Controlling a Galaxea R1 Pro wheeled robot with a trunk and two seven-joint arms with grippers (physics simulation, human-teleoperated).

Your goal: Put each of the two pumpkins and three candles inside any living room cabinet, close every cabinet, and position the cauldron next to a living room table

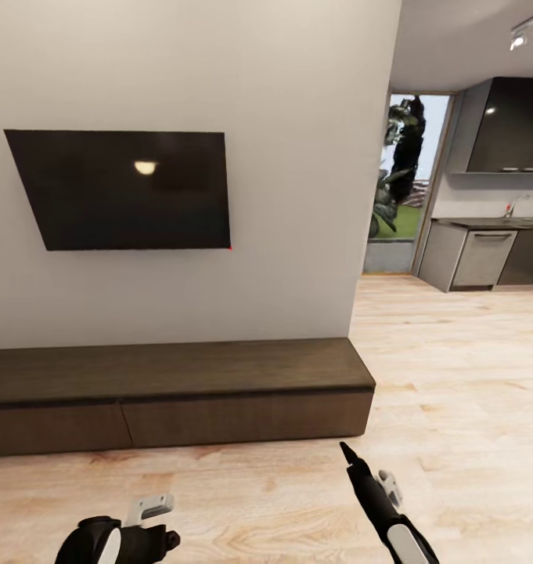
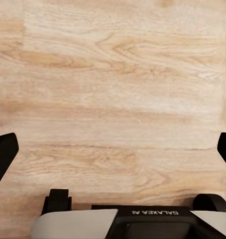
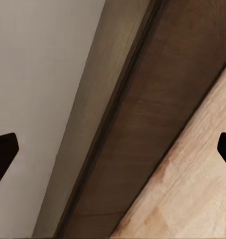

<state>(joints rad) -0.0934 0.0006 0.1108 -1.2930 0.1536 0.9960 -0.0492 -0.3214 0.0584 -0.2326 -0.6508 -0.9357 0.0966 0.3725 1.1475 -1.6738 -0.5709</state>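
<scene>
— Where the wall ends, what sits ahead of the right gripper [image 1: 347, 450]?
— A long, low, dark brown cabinet [image 1: 180, 395], drawer fronts flush and shut.
— And the arms?
— Right gripper points at it, fingers spread wide. Left gripper [image 2: 113, 149] faces down over the wood floor [image 2: 118, 74], also spread.
— Room?
— Open floor right of the cabinet's end.

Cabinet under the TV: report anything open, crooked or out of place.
Nothing stands out. The cabinet sits flush along the wall, its drawer fronts shut and level, its top bare. The TV hangs flat on the wall. Both pincers, left and right, are open and empty.
</scene>
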